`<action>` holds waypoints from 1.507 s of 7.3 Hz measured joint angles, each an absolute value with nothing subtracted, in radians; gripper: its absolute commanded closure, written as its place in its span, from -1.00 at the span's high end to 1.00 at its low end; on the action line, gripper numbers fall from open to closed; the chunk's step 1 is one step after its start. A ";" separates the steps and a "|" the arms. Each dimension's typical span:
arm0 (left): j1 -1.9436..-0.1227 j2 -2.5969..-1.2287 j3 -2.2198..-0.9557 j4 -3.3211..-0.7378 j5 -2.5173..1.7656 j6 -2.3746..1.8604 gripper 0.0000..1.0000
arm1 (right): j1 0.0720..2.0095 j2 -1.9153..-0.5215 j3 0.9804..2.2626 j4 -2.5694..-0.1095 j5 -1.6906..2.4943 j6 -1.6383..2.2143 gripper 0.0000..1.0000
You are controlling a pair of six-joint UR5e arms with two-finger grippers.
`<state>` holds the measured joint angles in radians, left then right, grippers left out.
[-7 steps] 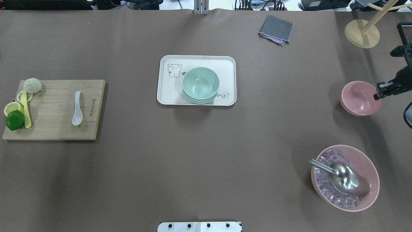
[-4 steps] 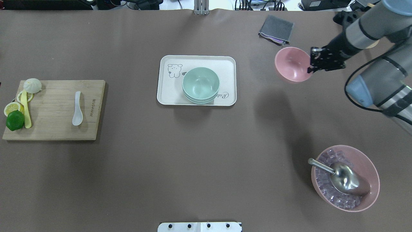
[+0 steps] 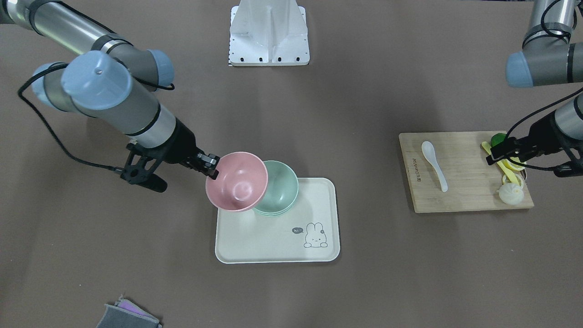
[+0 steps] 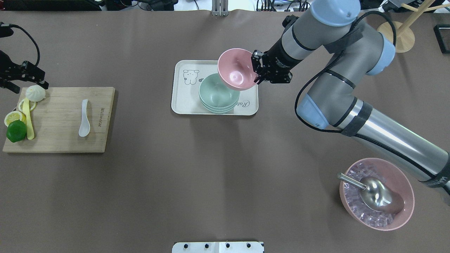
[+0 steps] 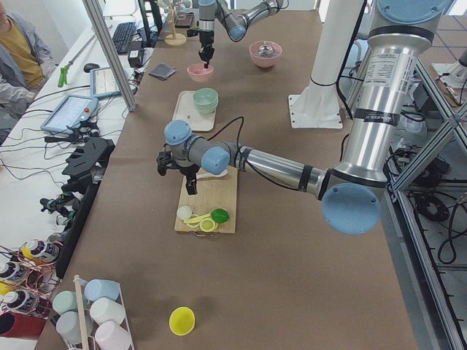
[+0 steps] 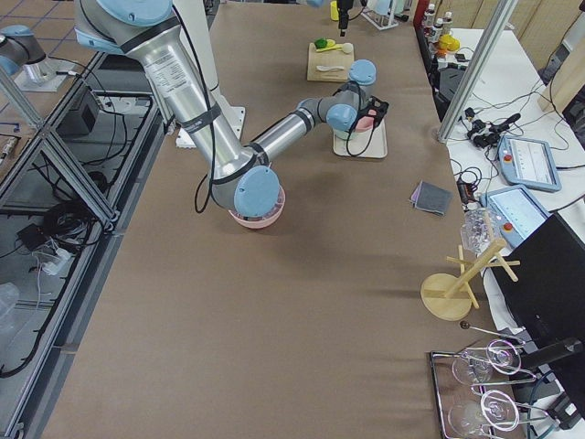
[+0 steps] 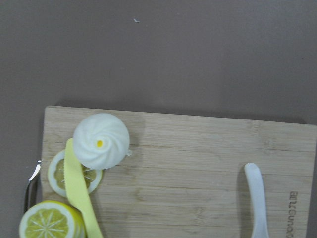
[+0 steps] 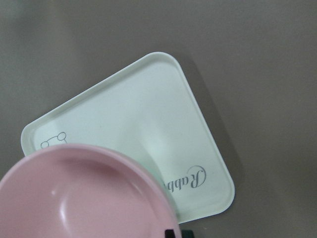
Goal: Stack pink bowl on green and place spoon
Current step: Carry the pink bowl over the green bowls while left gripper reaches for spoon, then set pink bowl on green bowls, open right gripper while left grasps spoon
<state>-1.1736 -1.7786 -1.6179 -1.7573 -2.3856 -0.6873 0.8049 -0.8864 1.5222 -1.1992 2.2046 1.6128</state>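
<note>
My right gripper (image 4: 256, 70) is shut on the rim of the pink bowl (image 4: 236, 68). It holds the bowl tilted in the air over the back right of the stack of green bowls (image 4: 216, 96), which stands on the white tray (image 4: 182, 102). The front view shows the pink bowl (image 3: 237, 182) overlapping the green bowls (image 3: 280, 184). The white spoon (image 4: 84, 119) lies on the wooden cutting board (image 4: 59, 140). My left gripper (image 4: 44, 80) hovers open and empty by the board's far left corner, above the bun (image 7: 101, 140).
A bun, lemon slices, a lime (image 4: 16, 131) and a yellow knife lie on the board's left end. A large pink bowl of ice with a metal scoop (image 4: 376, 193) stands front right. A wooden stand (image 4: 395, 37) is at the back right. A grey cloth (image 3: 127, 314) lies beyond the tray.
My right arm has carried the pink bowl left from the table's right side to over the tray and green bowls. My left arm has come into view at the far left.
</note>
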 measured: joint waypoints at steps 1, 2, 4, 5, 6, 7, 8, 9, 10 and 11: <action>-1.168 -1.784 -1.619 -1.758 -2.385 -0.702 0.96 | 0.774 -0.867 1.509 -1.199 2.172 1.634 -1.00; -1.164 -1.787 -1.621 -1.758 -2.385 -0.712 0.96 | 0.753 -0.855 1.497 -1.197 2.141 1.641 -1.00; -1.136 -1.799 -1.622 -1.758 -2.385 -0.757 0.96 | 0.737 -0.829 1.466 -1.196 2.119 1.644 -1.00; -1.120 -1.804 -1.622 -1.758 -2.385 -0.779 0.95 | 0.733 -0.822 1.456 -1.195 2.117 1.645 -1.00; -1.103 -1.807 -1.618 -1.758 -2.378 -0.799 0.94 | 0.724 -0.821 1.450 -1.191 2.109 1.644 -1.00; -1.079 -1.809 -1.615 -1.759 -2.358 -0.825 0.94 | 0.715 -0.820 1.447 -1.186 2.099 1.644 -1.00; -1.045 -1.813 -1.612 -1.760 -2.328 -0.853 0.92 | 0.711 -0.820 1.446 -1.184 2.094 1.644 -0.17; -1.013 -1.822 -1.606 -1.760 -2.300 -0.882 0.83 | 0.710 -0.821 1.446 -1.183 2.092 1.644 0.99; -0.990 -1.833 -1.591 -1.769 -2.285 -0.904 0.71 | 0.709 -0.820 1.445 -1.183 2.091 1.645 1.00; -0.977 -1.839 -1.565 -1.797 -2.279 -0.914 0.55 | 0.708 -0.820 1.445 -1.182 2.090 1.645 1.00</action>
